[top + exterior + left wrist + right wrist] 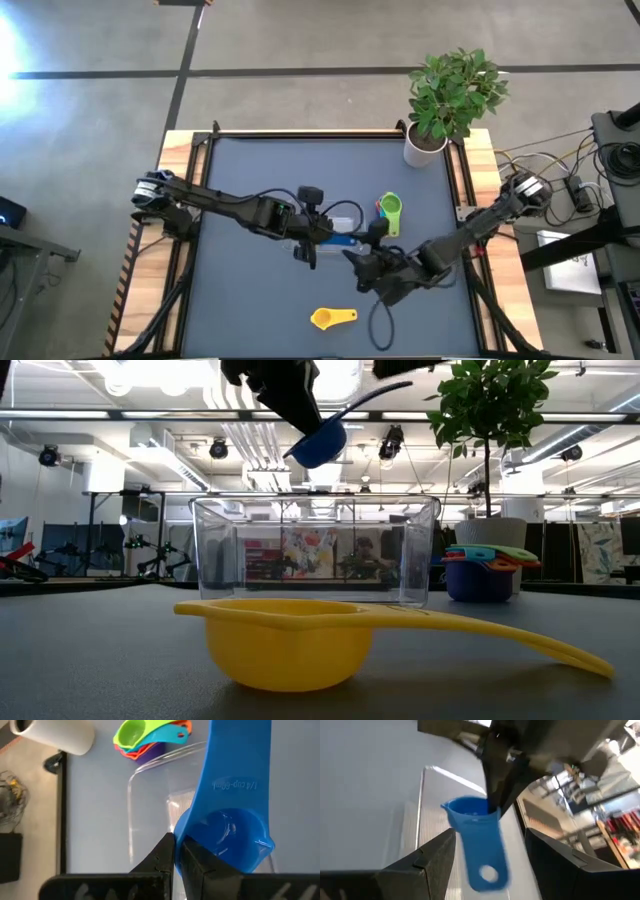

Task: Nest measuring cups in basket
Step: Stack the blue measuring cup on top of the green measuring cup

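Note:
My left gripper [175, 845] is shut on a blue measuring cup [227, 820] and holds it in the air over the clear basket [315, 550] at the table's middle. My right gripper [490, 840] is open, close beside it on the near right. Its two fingers stand on either side of the cup's handle [485, 865] without touching it. A stack of cups with a green one on top [389, 214] rests on its bowls just right of the basket. A yellow cup [333, 318] sits upright near the front edge. My left gripper pinches the rim of the blue cup's bowl [186, 834] between its two fingers, on a side away from the handle. The fingers slant down at it from the table's left. The cup is lifted clear above the basket, tilted, its handle [385, 395] rising away from the fingers.
A white plant pot [425, 148] with a leafy plant stands at the far right corner. Raised black rails [180, 200] border the dark mat on the left and right. Bare mat lies left of the basket and around the yellow cup.

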Controlling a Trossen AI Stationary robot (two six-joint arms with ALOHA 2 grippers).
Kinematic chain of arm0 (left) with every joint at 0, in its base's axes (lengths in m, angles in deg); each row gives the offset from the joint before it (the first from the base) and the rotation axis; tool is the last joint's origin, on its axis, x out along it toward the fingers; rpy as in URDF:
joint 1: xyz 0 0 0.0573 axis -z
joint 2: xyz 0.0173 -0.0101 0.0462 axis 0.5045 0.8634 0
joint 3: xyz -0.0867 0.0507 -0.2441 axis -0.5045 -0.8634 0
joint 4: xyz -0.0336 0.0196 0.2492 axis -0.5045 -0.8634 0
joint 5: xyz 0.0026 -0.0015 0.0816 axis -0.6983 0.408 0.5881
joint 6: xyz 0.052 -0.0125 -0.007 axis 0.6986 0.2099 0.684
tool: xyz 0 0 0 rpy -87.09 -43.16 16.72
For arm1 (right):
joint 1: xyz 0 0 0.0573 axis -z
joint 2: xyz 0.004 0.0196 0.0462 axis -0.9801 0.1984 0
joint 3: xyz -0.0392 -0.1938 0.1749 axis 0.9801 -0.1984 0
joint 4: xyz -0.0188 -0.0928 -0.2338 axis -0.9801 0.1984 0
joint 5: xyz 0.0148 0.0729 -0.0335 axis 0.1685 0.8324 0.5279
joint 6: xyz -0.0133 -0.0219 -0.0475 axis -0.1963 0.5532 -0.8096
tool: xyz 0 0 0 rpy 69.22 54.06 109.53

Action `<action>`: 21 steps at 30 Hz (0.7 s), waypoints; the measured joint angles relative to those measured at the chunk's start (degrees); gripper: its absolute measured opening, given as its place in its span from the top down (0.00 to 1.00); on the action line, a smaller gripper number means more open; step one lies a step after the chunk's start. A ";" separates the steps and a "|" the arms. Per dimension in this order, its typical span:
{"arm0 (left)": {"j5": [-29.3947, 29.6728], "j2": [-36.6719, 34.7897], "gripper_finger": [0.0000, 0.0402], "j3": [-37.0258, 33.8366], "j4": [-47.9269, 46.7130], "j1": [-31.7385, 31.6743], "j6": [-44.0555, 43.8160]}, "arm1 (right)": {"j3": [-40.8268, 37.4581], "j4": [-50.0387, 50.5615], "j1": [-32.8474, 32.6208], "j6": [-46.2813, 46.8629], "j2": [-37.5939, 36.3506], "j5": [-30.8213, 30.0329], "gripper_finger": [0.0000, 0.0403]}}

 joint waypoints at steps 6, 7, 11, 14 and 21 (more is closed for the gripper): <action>1.89 0.00 1.00 0.00 -0.25 -0.10 -0.07 | 6.87 9.01 3.20 3.66 6.19 1.34 0.43; 1.89 0.00 1.00 0.00 -0.37 -0.10 -0.09 | 7.74 9.66 3.59 3.62 7.18 1.38 0.43; 1.89 0.00 1.00 0.00 -1.24 -0.10 -1.31 | 11.26 10.56 4.87 2.69 10.15 2.09 0.43; 1.90 0.00 1.00 0.00 -2.54 -0.09 -1.62 | 13.07 11.26 5.58 3.72 11.32 2.36 0.43; 1.89 0.00 1.00 -0.04 -4.56 -0.10 -2.87 | 13.95 13.04 6.51 7.26 11.92 2.84 0.43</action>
